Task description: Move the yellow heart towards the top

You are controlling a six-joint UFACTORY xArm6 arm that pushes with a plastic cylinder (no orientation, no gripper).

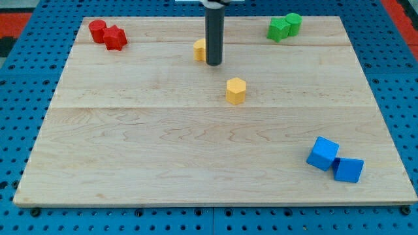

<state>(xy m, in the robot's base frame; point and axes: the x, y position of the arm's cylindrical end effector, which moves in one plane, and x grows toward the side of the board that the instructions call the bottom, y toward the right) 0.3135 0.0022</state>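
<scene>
yellow heart (199, 49) touching my tip (213, 63), rod upright.

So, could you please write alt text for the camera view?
My tip is moving beside a partly hidden yellow block near the top of a wooden board. A yellow hexagonal block sits mid-board; red blocks top left, green blocks top right, blue blocks bottom right.
</scene>
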